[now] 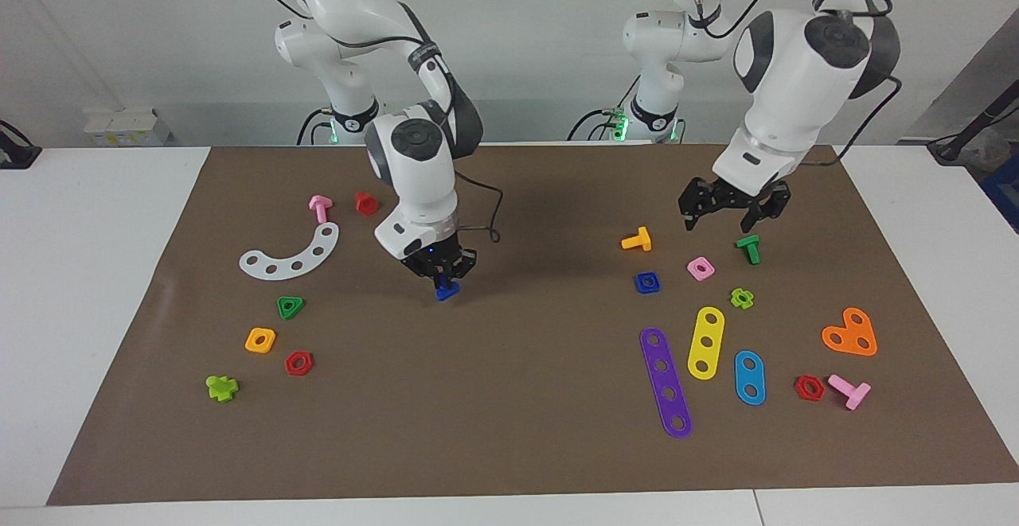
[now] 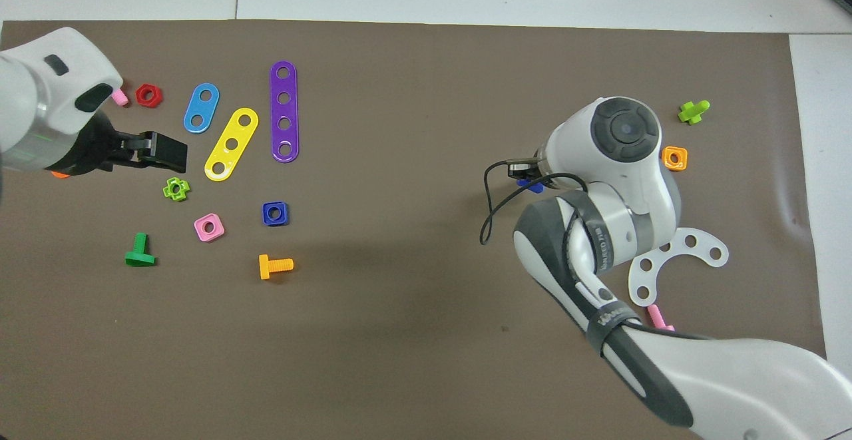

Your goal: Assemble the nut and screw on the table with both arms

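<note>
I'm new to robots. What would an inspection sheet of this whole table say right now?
Surface: white table under a brown mat.
Job's things: blue screw held in the air; blue nut lying on the mat.
Clutter: coloured toy nuts, bolts and perforated strips at both ends.
Grippers: right gripper shut on the screw; left gripper open, heading for the blue nut.
Cables: black cable looping off the right wrist.
Surroundings: white wall.
</note>
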Robot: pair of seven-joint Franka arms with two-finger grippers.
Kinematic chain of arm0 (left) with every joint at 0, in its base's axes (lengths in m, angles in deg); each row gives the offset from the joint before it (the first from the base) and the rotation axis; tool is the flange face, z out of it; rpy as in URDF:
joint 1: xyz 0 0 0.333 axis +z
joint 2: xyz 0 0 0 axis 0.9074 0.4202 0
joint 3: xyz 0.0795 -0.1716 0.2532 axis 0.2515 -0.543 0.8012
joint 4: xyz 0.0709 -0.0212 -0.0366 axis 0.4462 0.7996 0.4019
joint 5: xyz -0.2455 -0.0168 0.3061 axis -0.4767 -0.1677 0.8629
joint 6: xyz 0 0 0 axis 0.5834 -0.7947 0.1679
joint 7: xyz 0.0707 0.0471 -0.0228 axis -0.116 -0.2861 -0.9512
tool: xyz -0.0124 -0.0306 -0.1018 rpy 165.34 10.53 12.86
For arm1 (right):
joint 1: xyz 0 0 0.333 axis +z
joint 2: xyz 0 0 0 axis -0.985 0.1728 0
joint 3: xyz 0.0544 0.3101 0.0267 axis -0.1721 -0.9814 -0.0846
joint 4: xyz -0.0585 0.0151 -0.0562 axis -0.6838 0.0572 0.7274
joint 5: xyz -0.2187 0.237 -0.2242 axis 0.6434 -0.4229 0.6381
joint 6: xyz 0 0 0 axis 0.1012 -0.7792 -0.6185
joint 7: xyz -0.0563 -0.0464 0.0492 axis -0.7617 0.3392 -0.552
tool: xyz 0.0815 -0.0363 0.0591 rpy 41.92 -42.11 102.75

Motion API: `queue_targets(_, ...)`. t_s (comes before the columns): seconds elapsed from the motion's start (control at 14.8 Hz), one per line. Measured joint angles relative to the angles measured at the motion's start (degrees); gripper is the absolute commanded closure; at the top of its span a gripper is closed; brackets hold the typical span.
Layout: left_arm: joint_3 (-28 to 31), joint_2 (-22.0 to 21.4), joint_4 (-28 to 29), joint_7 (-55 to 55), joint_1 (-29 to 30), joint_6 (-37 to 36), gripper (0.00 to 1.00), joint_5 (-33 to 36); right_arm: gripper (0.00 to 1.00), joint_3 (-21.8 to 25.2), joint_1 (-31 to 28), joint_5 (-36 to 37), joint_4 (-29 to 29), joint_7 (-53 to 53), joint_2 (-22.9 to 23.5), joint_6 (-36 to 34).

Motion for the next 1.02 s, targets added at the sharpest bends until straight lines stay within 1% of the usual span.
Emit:
queue_targets(0.14, 0.0, 1.1, 4.3, -0.4, -0.4, 6.4, 0.00, 0.0, 1.00, 0.0, 2.2, 0.0, 0.0, -3.1, 0.0, 0.9)
queue_targets(0.34, 0.0, 1.3, 11.4, -2.1, -0.5, 15.8, 0.03, 0.0, 1.00, 0.0, 5.7, 0.0, 0.1, -8.5, 0.0, 2.2)
queue_targets(0.47, 0.0, 1.4, 14.8, -2.7, -0.8, 19.4, 0.05, -0.1, 1.00, 0.0, 8.4, 1.5, 0.2, -12.9, 0.3, 2.4)
queue_targets(0.68, 0.0, 2.7, 17.4, -5.5, -2.7, 22.7, 0.08, -0.1, 1.00, 0.0, 12.1, 6.3, 0.4, -20.9, 1.8, 3.1)
queue_targets(0.88, -0.1, 4.4, 18.8, -8.1, -5.1, 26.2, 0.12, -0.1, 1.00, 0.0, 14.0, 6.6, 0.4, -23.8, 2.9, 3.4)
queue_targets(0.95, -0.1, 4.9, 19.7, -8.2, -5.4, 27.5, 0.13, -0.1, 0.87, 0.0, 14.6, 6.7, 0.4, -24.9, 3.2, 3.4)
queue_targets(1.02, 0.0, 5.5, 20.6, -8.2, -5.4, 28.9, 0.13, -0.1, 0.43, 0.0, 15.2, 6.9, 0.4, -25.6, 3.5, 3.4)
